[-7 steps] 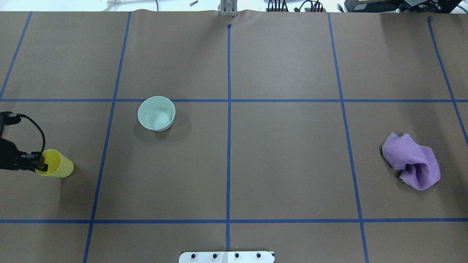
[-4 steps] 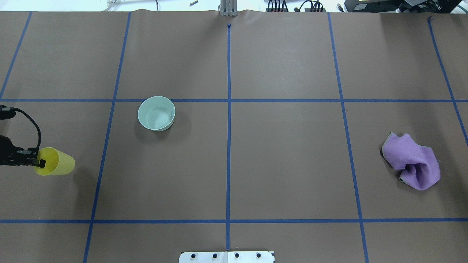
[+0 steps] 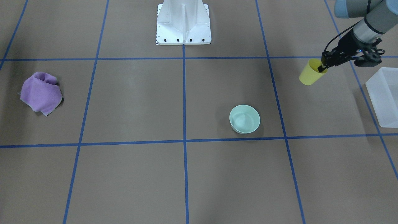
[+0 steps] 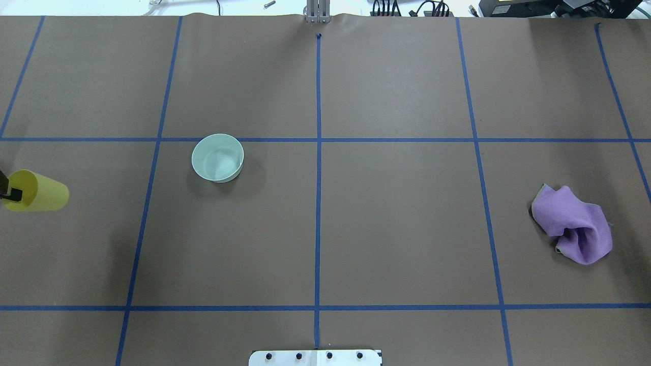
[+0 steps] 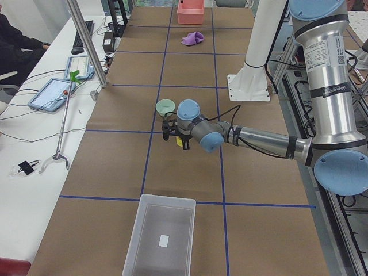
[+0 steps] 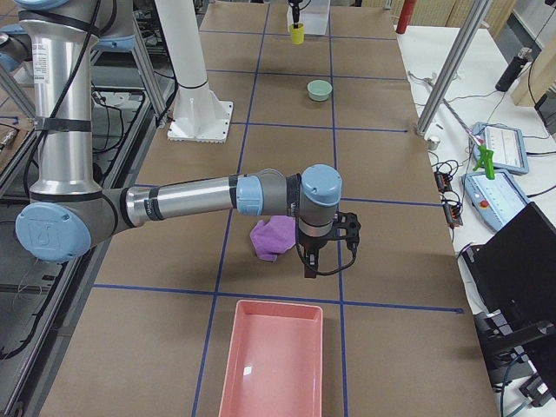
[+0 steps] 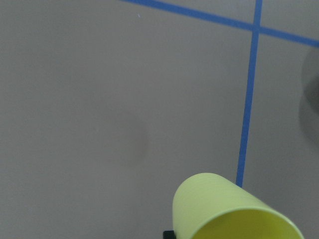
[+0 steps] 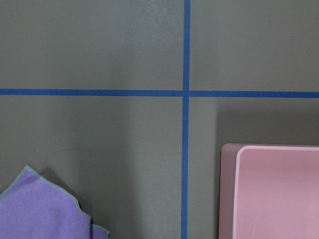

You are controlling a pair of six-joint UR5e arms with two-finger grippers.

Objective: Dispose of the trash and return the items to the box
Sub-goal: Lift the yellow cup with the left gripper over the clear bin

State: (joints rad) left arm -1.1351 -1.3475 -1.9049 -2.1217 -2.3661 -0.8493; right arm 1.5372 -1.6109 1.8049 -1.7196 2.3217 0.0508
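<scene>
My left claw (image 3: 322, 65) had the yellow cup (image 3: 312, 74) pinched by its rim, one finger down inside the mouth and the other against the outer wall, so the jaws were nearly together with only the thin plastic between them. The cup hung off the tip of the claw, tilted, with its open mouth turned up toward the claw and its closed bottom pointing down and away. It was clear of the surface (image 3: 124, 102); in the left wrist view its soft shadow lay apart from it on the brown paper. The box (image 3: 384, 96), translucent and frosted white, sat beyond the cup toward the end of the surface on my left. The cup was near the box but not over it, with a strip of bare paper showing between them in the front-facing view. My right claw (image 6: 310, 261) showed only in the side view from the right, hanging high above the surface, off to the side of the purple cloth (image 6: 272, 236). I could not tell from there how far its jaws were open, and its own wrist camera showed none of its fingers. I counted one yellow cup, one box, one pale green bowl (image 3: 244, 119) standing upright by itself, one crumpled purple cloth and one pink tray (image 6: 274, 365) at the far right end, close to the cloth.
</scene>
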